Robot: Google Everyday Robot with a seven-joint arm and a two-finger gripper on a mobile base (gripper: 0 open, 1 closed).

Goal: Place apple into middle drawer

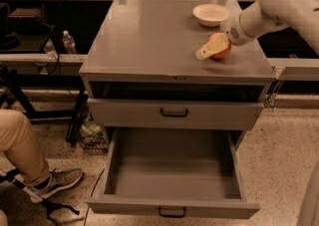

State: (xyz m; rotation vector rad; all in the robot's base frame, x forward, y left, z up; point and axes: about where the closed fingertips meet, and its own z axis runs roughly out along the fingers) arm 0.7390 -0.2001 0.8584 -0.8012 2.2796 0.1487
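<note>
Just above the surface (149,36), the gripper was against the apple (223,51), which sat just right of its tip. Grip state: cannot tell. Middle drawer (172,205) stood open well below the gripper, with a white bowl (211,14) just behind.

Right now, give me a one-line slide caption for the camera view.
The gripper sits at the apple on the grey cabinet top near a white bowl, the middle drawer open below.
</note>
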